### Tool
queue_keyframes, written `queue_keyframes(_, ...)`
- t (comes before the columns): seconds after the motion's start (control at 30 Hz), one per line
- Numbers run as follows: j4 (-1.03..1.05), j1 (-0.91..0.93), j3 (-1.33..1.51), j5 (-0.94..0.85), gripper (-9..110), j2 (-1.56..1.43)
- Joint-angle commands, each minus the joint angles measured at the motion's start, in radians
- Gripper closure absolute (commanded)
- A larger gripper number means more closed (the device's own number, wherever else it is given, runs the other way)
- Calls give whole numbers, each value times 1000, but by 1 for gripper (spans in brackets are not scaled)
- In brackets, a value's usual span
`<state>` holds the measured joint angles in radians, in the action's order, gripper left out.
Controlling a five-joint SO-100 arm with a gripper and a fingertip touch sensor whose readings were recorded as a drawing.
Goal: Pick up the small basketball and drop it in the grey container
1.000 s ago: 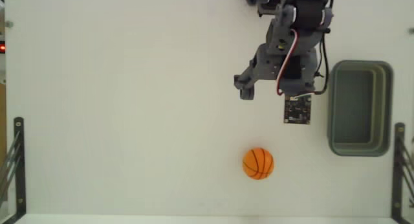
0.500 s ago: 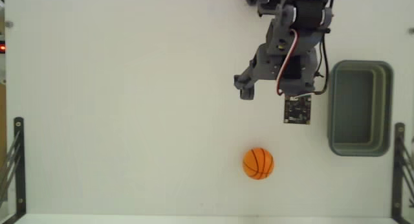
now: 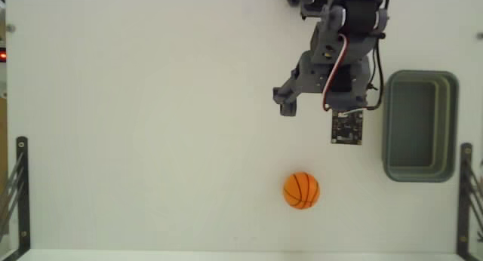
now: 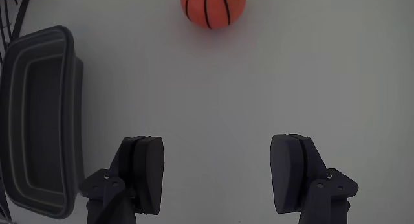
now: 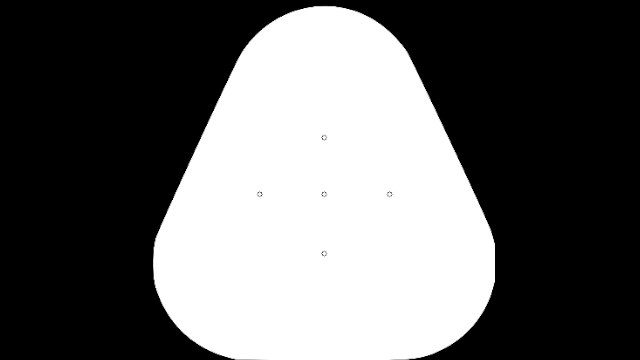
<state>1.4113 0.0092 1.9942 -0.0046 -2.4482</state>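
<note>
fixed view: the small basketball (image 3: 301, 191) sits alone on the white table (image 3: 151, 125), low in the picture and well apart from the arm (image 3: 339, 57) that reaches down from the top edge. the grey container (image 3: 419, 126) stands to the right of the arm, empty as far as this angle shows. the gripper (image 3: 290, 102) is hard to read from here; its fingers blur into the dark body.

wrist view: the gripper (image 4: 217, 172) is spread wide with nothing between its two dark fingers (image 4: 145, 172), only bare table. the small basketball (image 4: 213, 6) lies straight ahead at the top edge, partly cut off, and the grey container (image 4: 39, 120) lies along the left side.

the ball looks light and slightly giving (likely rubber or foam), but being round it will probably roll at a nudge. the safest hold seems to be across its widest middle, fingers straddling it evenly from above, closing gently so it does not squirt out.
</note>
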Motion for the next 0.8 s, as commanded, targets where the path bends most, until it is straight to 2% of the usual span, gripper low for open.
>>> queue_keyframes(0.0,9,-9,4,5,-9,-20)
queue_keyframes(0.77,-206,-9,-69,5,-9,267)
